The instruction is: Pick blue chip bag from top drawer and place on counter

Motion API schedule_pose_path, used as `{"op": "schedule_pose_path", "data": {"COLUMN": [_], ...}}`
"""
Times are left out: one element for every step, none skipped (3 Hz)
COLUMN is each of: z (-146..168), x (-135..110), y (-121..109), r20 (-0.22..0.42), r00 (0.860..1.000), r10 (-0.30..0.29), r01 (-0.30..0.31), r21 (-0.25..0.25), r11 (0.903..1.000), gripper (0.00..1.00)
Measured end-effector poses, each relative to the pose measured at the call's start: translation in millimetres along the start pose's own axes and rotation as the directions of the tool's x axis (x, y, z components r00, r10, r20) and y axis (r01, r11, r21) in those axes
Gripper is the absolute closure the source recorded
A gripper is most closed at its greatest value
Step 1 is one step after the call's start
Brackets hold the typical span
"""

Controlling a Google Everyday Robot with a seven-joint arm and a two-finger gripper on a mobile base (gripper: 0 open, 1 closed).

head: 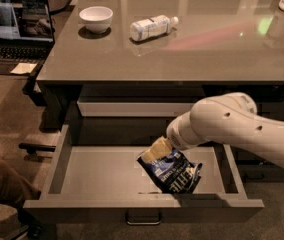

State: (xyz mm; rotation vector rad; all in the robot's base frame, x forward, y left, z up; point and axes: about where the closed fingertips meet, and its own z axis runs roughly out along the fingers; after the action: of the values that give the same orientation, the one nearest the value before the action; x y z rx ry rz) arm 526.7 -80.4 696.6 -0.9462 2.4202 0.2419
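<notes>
Once the gripper (156, 150) is clamped on a corner of the crinkled dark-blue foil chip bag (174, 173), low in the wide grey top drawer (57, 160), lift straight up, clearing its front wall.

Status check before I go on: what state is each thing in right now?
top drawer: pulled open.
blue chip bag: inside the top drawer, tilted, upper corner at the gripper.
gripper: down in the top drawer at the bag's upper corner.
water bottle: lying on its side on the counter.
bowl: upright on the counter.
laptop: open, screen lit.
</notes>
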Motion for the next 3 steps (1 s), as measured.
{"op": "schedule_pose_path", "data": {"z": [19, 35, 56], "x": [18, 31, 43], "y": [10, 21, 27], "r20": [-0.009, -0.038, -0.102], "r00": [1.0, 0.999, 0.995], "r10": [0.008, 0.012, 0.017], "r01": [-0.009, -0.014, -0.026], "r21": [-0.039, -0.067, -0.084], "r11": [0.9992, 0.9977, 0.9962], "gripper": [0.0, 0.0, 0.0]}}
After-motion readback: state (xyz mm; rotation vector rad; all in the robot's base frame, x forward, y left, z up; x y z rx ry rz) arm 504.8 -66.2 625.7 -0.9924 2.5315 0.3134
